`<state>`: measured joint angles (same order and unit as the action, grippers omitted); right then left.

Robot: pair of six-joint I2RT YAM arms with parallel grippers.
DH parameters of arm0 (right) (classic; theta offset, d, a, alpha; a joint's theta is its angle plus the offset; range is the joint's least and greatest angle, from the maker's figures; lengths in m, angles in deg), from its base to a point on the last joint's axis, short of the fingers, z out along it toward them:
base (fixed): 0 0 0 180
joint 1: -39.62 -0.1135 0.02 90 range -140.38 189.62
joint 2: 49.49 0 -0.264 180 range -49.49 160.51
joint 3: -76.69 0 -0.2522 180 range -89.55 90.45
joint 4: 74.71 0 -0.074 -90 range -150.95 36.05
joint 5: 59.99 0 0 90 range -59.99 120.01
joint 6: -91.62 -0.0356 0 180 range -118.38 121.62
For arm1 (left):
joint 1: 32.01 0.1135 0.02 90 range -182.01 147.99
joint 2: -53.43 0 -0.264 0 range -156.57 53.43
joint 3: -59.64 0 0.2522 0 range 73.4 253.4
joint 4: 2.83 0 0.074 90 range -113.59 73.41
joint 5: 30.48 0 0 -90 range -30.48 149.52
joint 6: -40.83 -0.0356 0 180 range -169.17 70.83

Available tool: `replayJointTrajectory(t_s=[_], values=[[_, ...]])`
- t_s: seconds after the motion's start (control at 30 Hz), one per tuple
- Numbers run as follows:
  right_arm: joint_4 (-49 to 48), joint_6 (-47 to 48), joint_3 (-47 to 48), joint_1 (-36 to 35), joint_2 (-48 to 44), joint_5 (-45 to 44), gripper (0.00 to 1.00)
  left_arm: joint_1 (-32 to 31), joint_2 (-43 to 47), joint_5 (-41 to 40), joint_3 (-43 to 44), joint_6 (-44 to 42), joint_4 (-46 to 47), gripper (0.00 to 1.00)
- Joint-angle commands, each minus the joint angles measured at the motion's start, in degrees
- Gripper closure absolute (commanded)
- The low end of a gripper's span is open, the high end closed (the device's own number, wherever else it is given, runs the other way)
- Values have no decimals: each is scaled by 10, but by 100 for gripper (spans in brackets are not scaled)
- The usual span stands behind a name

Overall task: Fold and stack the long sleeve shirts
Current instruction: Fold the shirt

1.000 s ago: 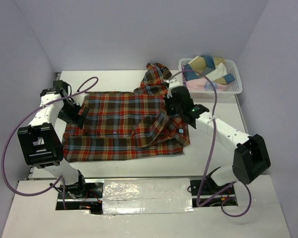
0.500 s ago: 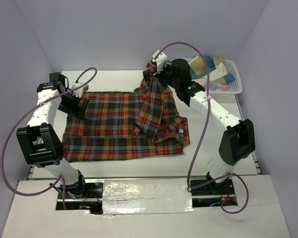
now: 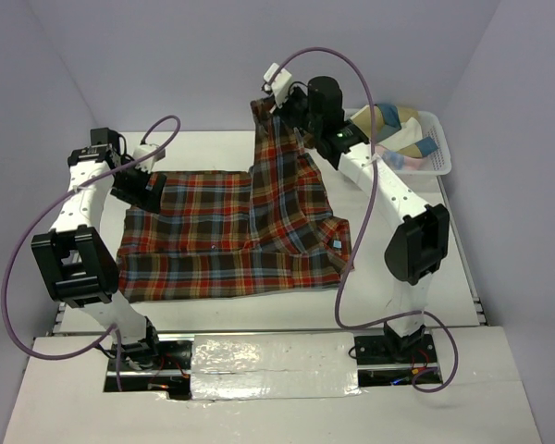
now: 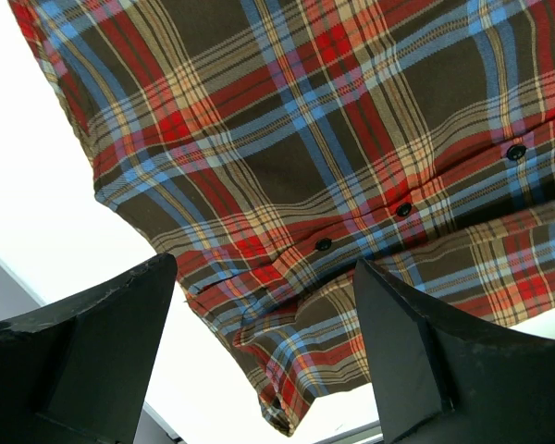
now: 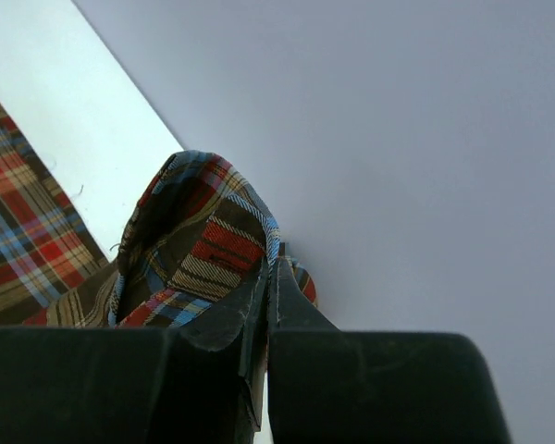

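Basket (image 3: 427, 172) right of shirt (image 3: 222, 242) on table (image 3: 203, 148)

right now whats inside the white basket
Bunched cloth in tan, blue, white and pink fills the basket. The right arm covers its left end, and whatever lies under the top layer is hidden.

Look: red-orange, brown and blue plaid flannel shirt (image 3: 231, 236), buttons showing.
Pose: body spread flat; far right part lifted high, hanging.
Place: left of the white basket (image 3: 441, 167).
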<state>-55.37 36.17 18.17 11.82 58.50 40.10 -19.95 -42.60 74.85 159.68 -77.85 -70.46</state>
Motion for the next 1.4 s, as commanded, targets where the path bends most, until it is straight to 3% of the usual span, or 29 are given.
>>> replayJointTrajectory(t_s=[0.0, 0.33, 0.7, 0.9, 1.1, 1.2, 1.27, 1.37], values=[[13, 62, -19, -24, -8, 9, 100, -3, 13, 15, -12, -15, 8, 10], [-79, 80, -351, -95, -199, 1, 100, -1, 1, 16, -16, -8, 14, 10], [-114, -32, -591, -189, -364, 7, 100, -10, 15, 93, -19, -37, -4, 14], [-122, -83, -668, -224, -418, 6, 100, -35, 54, 187, -18, -178, -23, 21], [-154, -120, -720, -251, -422, -17, 100, -116, 117, 101, -64, -262, 61, 22], [-202, -134, -763, -250, -447, -26, 100, -179, 184, 102, -130, -373, 96, 20], [-225, -141, -791, -248, -473, -24, 100, -214, 237, 138, -210, -500, 106, 17], [-220, -134, -806, -245, -490, -15, 100, -260, 331, 184, -319, -596, 159, 17]])
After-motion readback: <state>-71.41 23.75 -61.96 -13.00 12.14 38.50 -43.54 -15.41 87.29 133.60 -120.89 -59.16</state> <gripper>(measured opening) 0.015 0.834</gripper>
